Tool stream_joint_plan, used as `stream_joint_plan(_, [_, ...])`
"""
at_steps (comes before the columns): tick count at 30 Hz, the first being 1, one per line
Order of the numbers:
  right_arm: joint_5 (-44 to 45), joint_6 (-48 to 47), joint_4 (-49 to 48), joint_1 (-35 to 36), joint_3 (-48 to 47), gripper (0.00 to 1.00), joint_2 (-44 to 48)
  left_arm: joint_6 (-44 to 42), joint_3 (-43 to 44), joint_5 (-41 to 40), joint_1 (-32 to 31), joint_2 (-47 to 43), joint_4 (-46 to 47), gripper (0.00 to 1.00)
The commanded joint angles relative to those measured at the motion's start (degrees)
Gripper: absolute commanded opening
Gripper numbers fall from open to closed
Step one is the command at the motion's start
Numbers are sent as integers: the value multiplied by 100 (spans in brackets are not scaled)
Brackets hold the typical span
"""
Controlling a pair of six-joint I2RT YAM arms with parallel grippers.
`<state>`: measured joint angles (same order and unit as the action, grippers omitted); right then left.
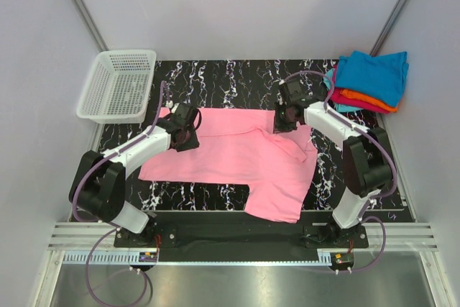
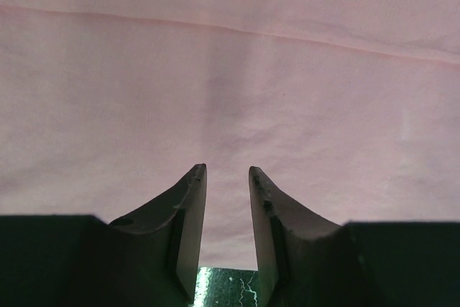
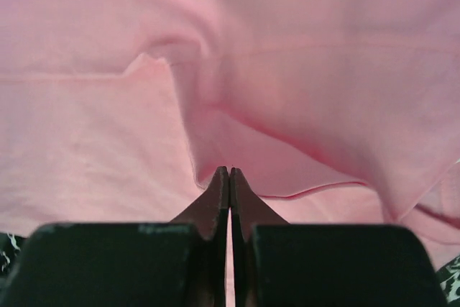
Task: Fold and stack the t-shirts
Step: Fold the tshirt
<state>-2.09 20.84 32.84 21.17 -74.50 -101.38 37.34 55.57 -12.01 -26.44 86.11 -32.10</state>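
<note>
- T-shirt (image 1: 237, 152) in bright pink lies spread out in the middle of the table (image 1: 215, 77).
- Right end effector (image 3: 229, 172) has its fingers squeezed together above the pink cloth (at the shirt's far right side).
- Left end effector (image 2: 227, 170) sits at the shirt's left edge, fingers apart, nothing between them.
- Pile of folded t-shirts (image 1: 370, 77), blue on top, sits in the far right corner.
- White basket (image 1: 108, 114) sits in the far left corner.

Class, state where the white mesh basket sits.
Top view: the white mesh basket sits at the table's far-left corner, beyond the left gripper, apart from the pink t-shirt.
</note>
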Motion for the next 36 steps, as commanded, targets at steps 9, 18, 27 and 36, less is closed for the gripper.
stream_joint_plan(9, [-2,755,56,976,1253,1,664,27,-99,111,-2,-6,318,35])
stream_joint_plan(18, [409,1001,135,1328,1474,46,1445,1,6,234,-2,143,414,35])
stream_joint_plan(27, [1739,737,654,715,868,53,1324,-113,603,699,-55,635,643,34])
stream_joint_plan(36, [868,157,144,-209,-81,47,-284,36,1693,112,383,1785,328,34])
